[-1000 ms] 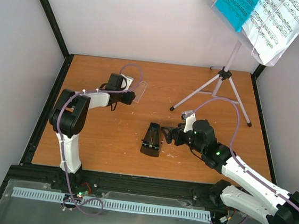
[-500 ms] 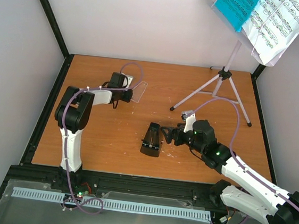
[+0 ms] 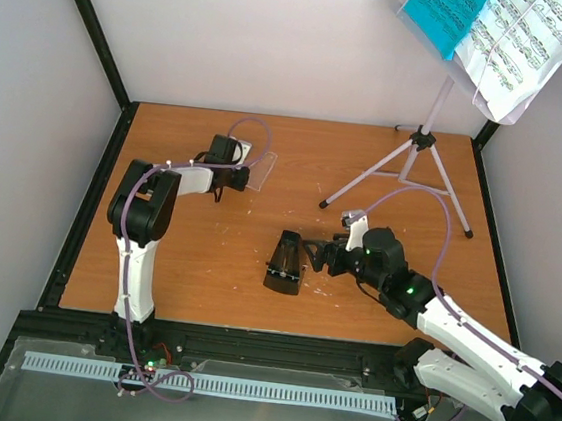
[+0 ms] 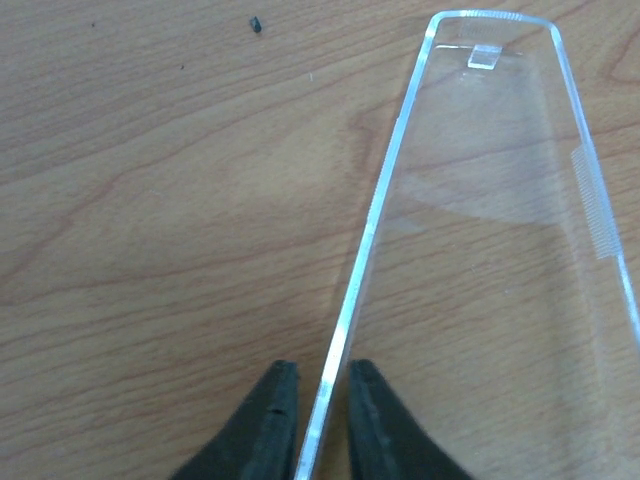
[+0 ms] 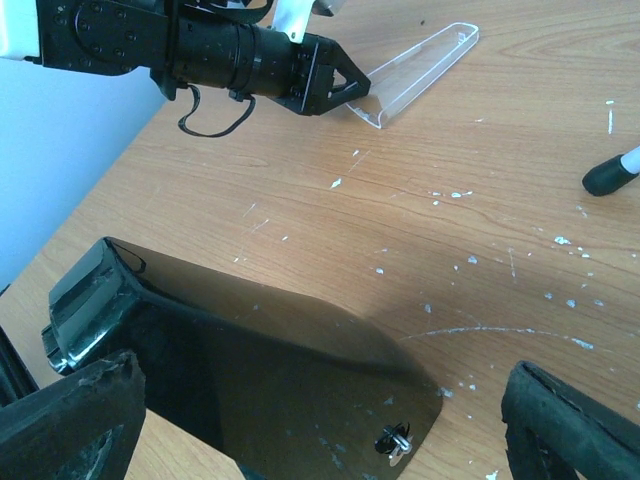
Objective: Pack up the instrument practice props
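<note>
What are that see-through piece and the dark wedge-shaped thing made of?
The clear cover: seemingly rigid transparent plastic; the grain of the table shows through and its edges glint. The metronome: probably glossy black plastic, given the soft sheen on its face, though lacquered wood is possible.

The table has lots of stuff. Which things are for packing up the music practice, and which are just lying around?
For the job: music stand, sheet music, teal folder, black metronome, clear plastic cover between the left claw's closing fingers (probably the metronome's).

Just lying about: white flecks on the table, a tiny dark speck.
</note>
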Controlling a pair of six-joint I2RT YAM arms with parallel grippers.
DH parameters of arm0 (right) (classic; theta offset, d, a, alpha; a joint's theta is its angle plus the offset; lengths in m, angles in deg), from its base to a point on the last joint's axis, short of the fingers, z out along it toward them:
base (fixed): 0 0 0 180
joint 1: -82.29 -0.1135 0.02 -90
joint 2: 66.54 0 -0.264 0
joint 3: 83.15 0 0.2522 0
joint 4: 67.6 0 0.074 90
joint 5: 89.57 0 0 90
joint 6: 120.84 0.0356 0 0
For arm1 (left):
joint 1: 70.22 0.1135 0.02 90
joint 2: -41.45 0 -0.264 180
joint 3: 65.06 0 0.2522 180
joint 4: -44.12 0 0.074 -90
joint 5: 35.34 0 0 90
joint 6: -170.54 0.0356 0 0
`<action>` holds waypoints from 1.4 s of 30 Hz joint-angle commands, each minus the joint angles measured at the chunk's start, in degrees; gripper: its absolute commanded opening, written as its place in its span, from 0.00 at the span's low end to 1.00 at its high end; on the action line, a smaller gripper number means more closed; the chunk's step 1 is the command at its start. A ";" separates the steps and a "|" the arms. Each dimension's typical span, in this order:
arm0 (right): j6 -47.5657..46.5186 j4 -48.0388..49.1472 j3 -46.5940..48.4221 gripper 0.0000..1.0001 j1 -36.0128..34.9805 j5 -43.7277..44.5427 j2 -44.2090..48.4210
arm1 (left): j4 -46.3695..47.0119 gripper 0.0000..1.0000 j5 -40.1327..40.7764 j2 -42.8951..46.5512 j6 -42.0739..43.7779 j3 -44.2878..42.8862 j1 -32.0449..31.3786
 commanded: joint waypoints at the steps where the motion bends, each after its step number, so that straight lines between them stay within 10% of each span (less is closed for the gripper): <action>1: 0.56 0.96 -0.80 0.95 0.12 0.26 1.59 | -1.25 0.09 1.19 -0.56 0.59 -1.08 0.26; 13: 5.00 -4.67 1.98 1.00 0.29 10.35 7.96 | 5.16 0.00 -7.10 20.20 -9.41 14.06 0.26; 22: 3.41 -0.39 5.69 1.00 3.88 0.25 17.34 | 4.40 0.00 -26.74 39.45 -17.53 14.33 -0.73; 28: 4.32 3.40 11.87 1.00 5.77 -12.34 15.35 | 28.59 0.00 -52.71 46.69 -38.32 24.45 -4.44; 42: 14.00 19.93 16.07 1.00 5.75 -25.66 7.44 | 36.19 0.00 -63.04 54.31 -41.29 26.37 -18.07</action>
